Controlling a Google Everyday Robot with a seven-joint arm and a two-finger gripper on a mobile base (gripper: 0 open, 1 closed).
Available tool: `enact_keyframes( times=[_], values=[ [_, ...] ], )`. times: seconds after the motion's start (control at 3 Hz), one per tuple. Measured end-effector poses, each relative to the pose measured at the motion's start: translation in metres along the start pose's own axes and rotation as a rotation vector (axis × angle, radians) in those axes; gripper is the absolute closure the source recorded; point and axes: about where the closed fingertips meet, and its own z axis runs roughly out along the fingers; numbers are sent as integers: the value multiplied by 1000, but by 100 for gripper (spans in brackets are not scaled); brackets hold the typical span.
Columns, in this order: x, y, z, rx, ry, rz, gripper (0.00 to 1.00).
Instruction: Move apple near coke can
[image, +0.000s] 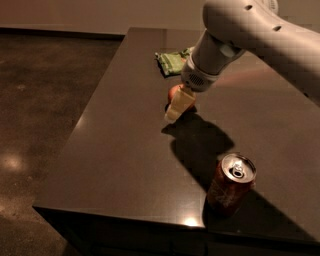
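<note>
The apple (174, 92) is small and red-orange, resting on the dark table (120, 150) at mid-depth; most of it is hidden behind my gripper. My gripper (179, 106) hangs from the grey arm that comes in from the upper right, its pale fingers down at the apple's front right side. The coke can (231, 184) stands upright near the table's front edge, well to the front right of the apple, silver top and pull tab showing.
A green crinkled snack bag (171, 61) lies on the table behind the apple. The table's left edge and front edge drop to a dark glossy floor (45, 100). The arm's shadow falls between apple and can.
</note>
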Motion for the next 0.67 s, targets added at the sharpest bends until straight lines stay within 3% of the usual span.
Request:
enact_keyframes(
  times=[0.67],
  values=[
    [-3,0,5,-33,-13,-12,64]
  ],
)
